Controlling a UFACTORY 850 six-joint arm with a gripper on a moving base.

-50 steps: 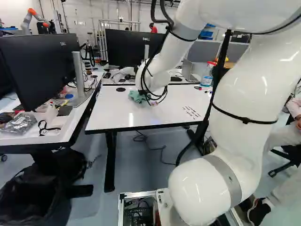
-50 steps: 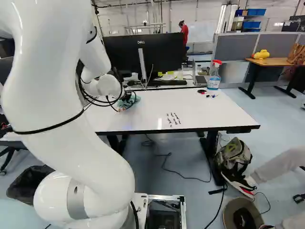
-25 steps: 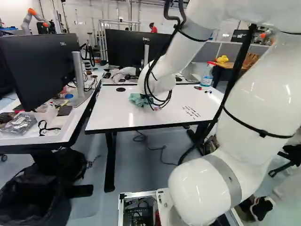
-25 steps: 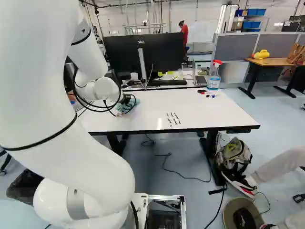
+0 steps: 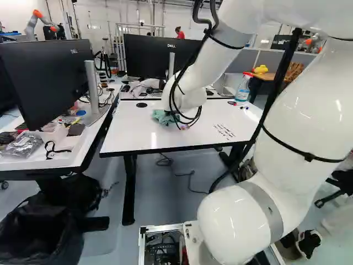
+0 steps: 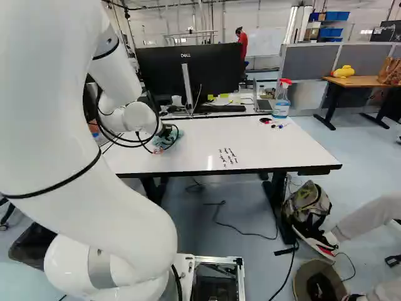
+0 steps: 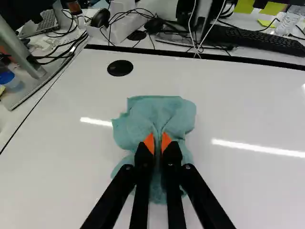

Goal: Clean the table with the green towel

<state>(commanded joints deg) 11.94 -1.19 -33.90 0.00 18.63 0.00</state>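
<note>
In the left base view, your green towel (image 5: 161, 117) lies upper middle on the desk (image 5: 129, 131). In the right base view, light strokes could leave the black marks (image 6: 228, 157) near centre. In the wrist view, your hand (image 7: 157, 143) pinches the towel's fold; hard dragging might slip it out.

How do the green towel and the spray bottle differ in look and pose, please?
The green towel is crumpled and pinched in the gripper; the spray bottle stands upright, ungripped. The towel is green all over, whereas the bottle has a red top. Both are cleaning items.
</note>
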